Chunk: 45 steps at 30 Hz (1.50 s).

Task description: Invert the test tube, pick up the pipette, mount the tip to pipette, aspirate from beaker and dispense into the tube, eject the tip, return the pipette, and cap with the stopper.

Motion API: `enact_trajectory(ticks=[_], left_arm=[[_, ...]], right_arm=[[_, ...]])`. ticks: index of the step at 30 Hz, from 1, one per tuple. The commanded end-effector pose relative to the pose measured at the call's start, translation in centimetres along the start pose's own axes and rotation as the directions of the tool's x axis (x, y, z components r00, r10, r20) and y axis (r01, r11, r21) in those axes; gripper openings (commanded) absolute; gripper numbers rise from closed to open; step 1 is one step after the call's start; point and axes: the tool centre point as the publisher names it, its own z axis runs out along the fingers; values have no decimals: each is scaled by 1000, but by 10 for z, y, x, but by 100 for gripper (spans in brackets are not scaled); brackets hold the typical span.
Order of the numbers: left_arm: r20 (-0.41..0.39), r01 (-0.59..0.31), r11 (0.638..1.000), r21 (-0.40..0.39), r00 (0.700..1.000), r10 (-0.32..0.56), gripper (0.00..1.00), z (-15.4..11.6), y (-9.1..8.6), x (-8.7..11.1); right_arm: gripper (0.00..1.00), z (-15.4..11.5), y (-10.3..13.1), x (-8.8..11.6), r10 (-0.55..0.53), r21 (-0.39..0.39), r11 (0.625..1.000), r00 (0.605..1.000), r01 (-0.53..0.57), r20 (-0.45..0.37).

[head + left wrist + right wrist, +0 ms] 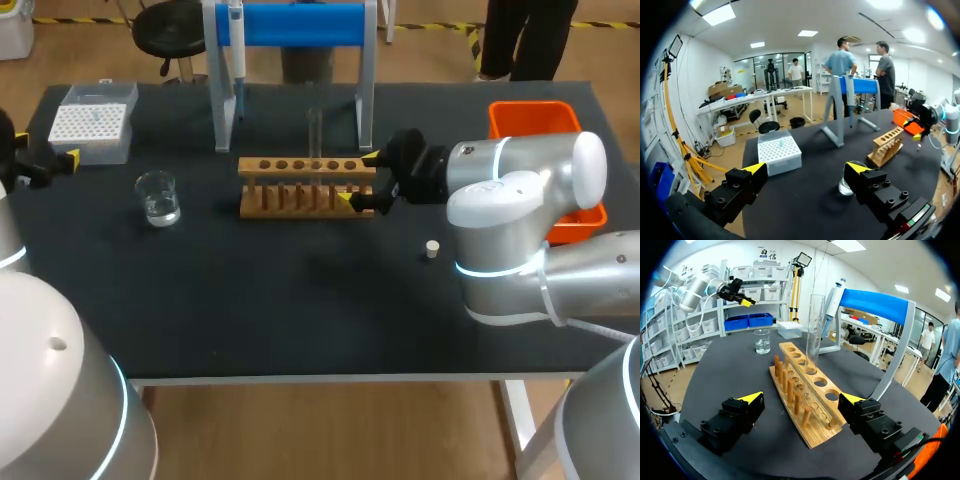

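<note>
**Right gripper** (360,178) (802,399): released, fingers spread wide. It is level with the right end of the pale wooden test-tube rack (305,186) (805,390). One yellow tip stands off each long side of that end. In the wrist view a strip of dark tabletop shows between the left finger and the wood. Its arm comes in over the table's right part.

**Clear glass test tube** (314,135) (815,330): upright in one of the rack's middle holes, ahead of the right gripper, untouched.

**Left gripper** (45,165) (806,169): released, fingers wide apart, nothing between them. It hangs at the table's left edge, just beside the white box of pipette tips (93,122) (779,152), which sits near the far left corner.

**Small clear glass beaker** (158,197) (844,186) (762,341): holds liquid and stands between the tip box and the rack, apart from both. In the left wrist view one finger partly hides it.

**White pipette** (236,35) (832,301): hangs on the grey stand with a blue bar (300,25) (860,85) (875,305), which stands along the far edge behind the rack.

**Small pale stopper** (432,249): on the tabletop forward of the rack's right end, apart from it, close beside the right arm.

**Orange plastic bin** (535,120): at the right edge toward the far corner, partly hidden by the right arm.

**Black table** (300,320): a broad dark stretch runs from the rack to the front edge.
</note>
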Motion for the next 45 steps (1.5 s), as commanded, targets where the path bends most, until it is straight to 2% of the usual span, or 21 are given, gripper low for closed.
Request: enact_trajectory(ticks=[1, 11, 23, 37, 45], left_arm=[[30, 1, 1000, -3, 1000, -1, 100, 34, -3, -8], [81, 14, 1000, -23, 997, -12, 100, 61, -8, -30], [86, 32, 998, -56, 996, -27, 100, 101, -7, -51], [74, 43, 997, -59, 997, -39, 100, 144, -4, -64], [61, 45, 997, -70, 997, -41, 100, 158, -5, -68]], right_arm=[[100, 0, -1, 0, 0, -2, 1000, 1000, 0, 2], [100, 0, -1, 0, 0, -2, 1000, 1000, 0, 2], [100, 0, -1, 0, 0, -2, 1000, 1000, 0, 2], [100, 0, -1, 0, 0, -2, 1000, 1000, 0, 2], [100, 0, -1, 0, 0, -2, 1000, 1000, 0, 2]])
